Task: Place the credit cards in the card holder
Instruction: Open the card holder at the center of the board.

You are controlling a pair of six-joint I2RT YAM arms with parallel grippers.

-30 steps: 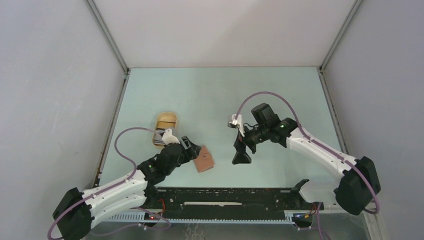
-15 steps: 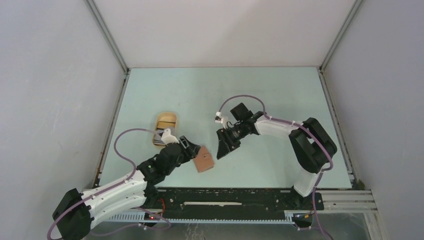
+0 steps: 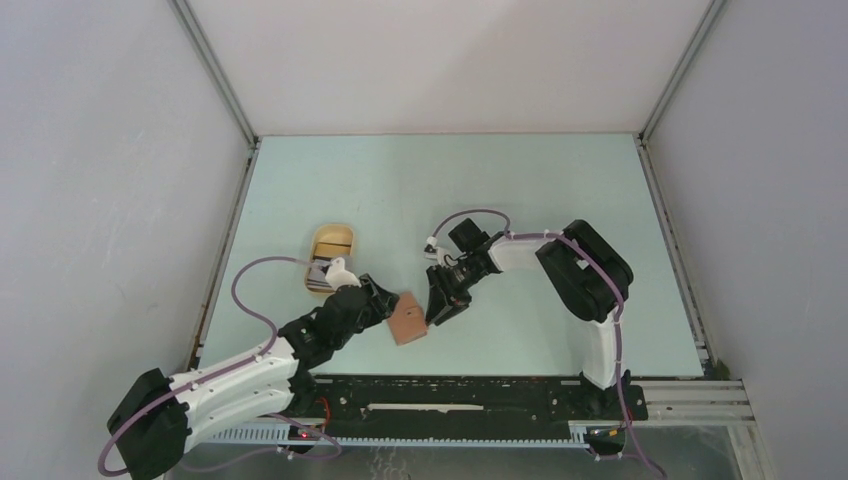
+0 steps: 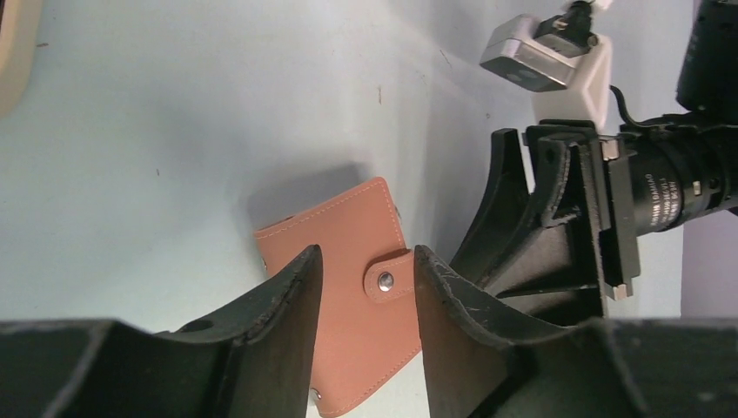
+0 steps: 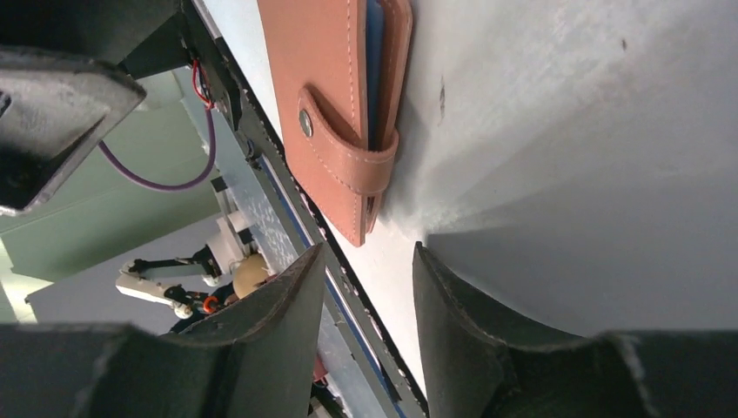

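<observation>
A pale green table (image 3: 540,180) was seen, enclosed on three sides by plain white walls (image 3: 450,60). Metal posts (image 3: 212,70) were set at the two far corners, slanting outward in the overhead view. A tan oval tray (image 3: 333,238) was placed near the table's left edge, its long axis running front to back. A black slotted rail (image 3: 450,396) was fixed along the near edge.

The left end effector (image 3: 392,303) at 9 o'clock and the right end effector (image 3: 436,308) at 3 o'clock crowd the card holder (image 3: 408,322); the desk (image 3: 450,180) toward 12 o'clock lies open.
</observation>
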